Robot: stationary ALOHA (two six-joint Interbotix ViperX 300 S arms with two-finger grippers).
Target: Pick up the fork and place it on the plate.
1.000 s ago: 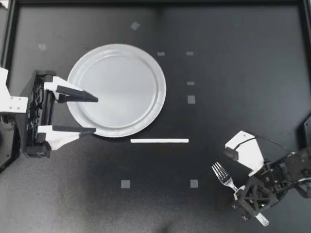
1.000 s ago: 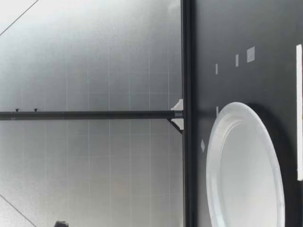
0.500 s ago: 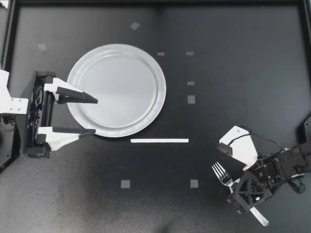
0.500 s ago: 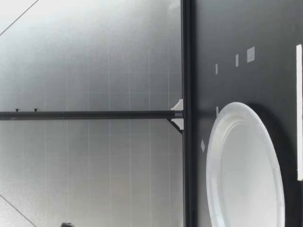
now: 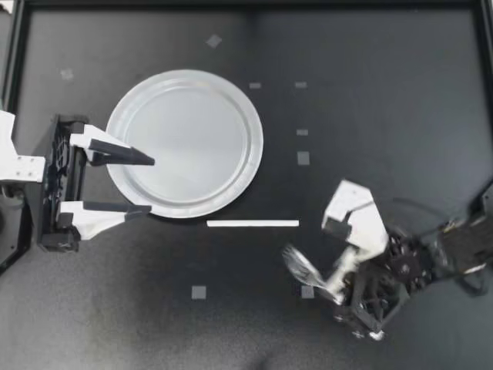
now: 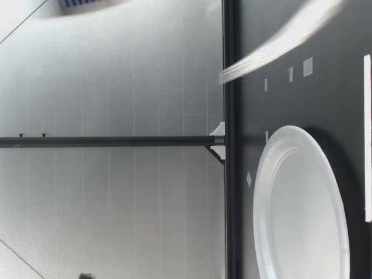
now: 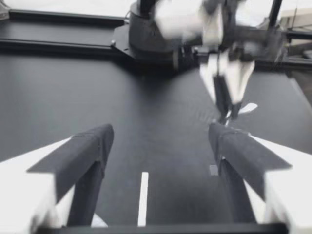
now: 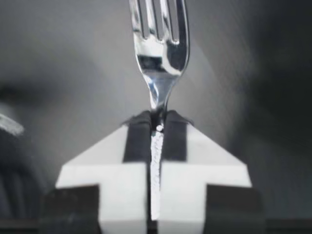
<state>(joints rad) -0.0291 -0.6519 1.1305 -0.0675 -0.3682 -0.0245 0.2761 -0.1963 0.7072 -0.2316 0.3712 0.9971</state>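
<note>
The round white plate [image 5: 185,77] lies at the table's left of centre. My left gripper [image 5: 152,183] rests at the plate's left rim, open and holding nothing, one finger over the plate. My right gripper [image 5: 339,284] is low on the right, shut on the metal fork [image 5: 303,268], which is blurred and points left. In the right wrist view the fork [image 8: 161,44] sticks out ahead of the shut gripper [image 8: 157,124], pinched at its neck. In the low view the fork [image 6: 279,43] hangs blurred above the table, nearer the camera than the plate [image 6: 264,174]. The left wrist view shows open fingers [image 7: 92,146] and my right arm [image 7: 214,48] ahead.
A white tape strip [image 5: 253,223] lies between the plate and my right gripper. Small grey tape squares [image 5: 199,292] dot the black table. A black frame [image 5: 246,4] borders the table's far edge and sides.
My right gripper has shut on the fork, lifted it off the table and swung left toward the middle. The fork now shows in the low view. My left arm stayed put.
</note>
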